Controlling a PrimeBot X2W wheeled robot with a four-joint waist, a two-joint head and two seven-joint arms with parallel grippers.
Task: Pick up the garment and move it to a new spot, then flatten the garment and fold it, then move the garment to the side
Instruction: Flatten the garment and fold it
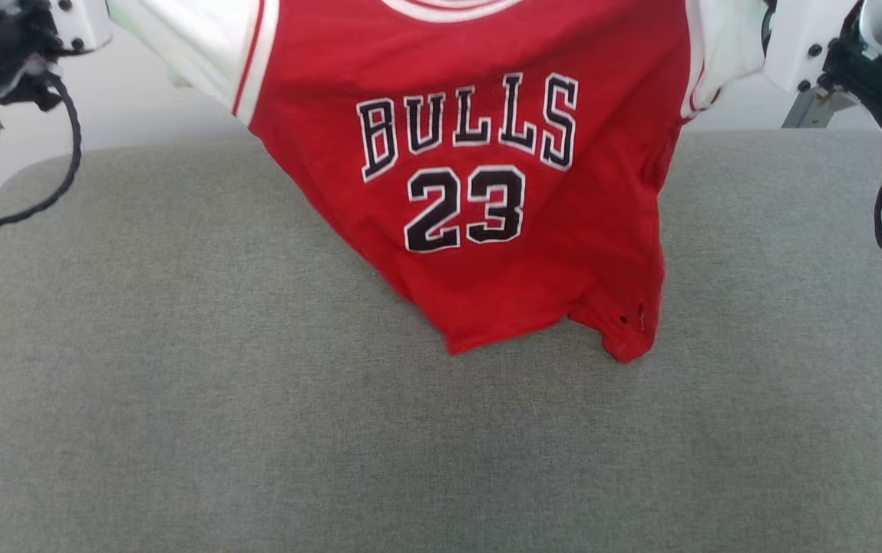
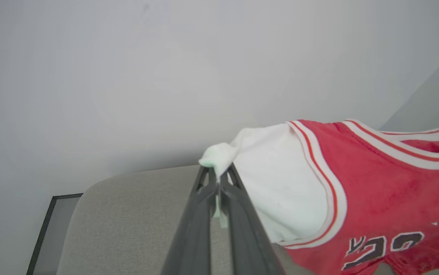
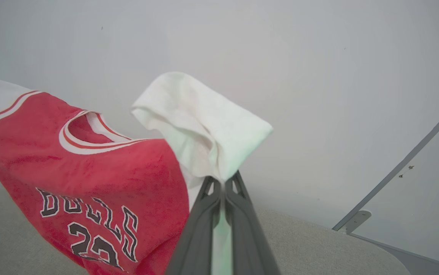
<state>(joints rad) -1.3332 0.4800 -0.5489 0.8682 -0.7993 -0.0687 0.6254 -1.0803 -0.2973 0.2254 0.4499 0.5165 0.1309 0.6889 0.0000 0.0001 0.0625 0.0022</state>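
- A large red jersey-style garment [image 1: 487,138], lettered "BULLS 23" in black with white outlines, is held up in the air over a grey fabric-covered surface [image 1: 180,399].
- The garment is hung over the far half of that surface, a little right of the middle. Its lower hem is seen near the centre, and whether the hem touches the fabric cannot be told.
- In the left wrist view, the left gripper [image 2: 217,177] is shown with its two dark fingers pressed together on the bunched tip of one white sleeve end.
- In the right wrist view, the right gripper [image 3: 224,181] is shown pinching the other white sleeve end, with a fold of white cloth raised above its fingertips.
- The cloth is spread between the two grips, but the red body is slanted and narrowed toward the hem. A crumpled corner is seen at its lower right.
- The step in hand is judged to be the first: the garment is lifted and held aloft for placing at a new spot. Flattening, folding and setting aside are not yet done.
- The next move is judged to call for both pinches to be kept firm and the sleeves to be held well apart. The garment would be lowered hem first so that it can be laid out flat without bunching.
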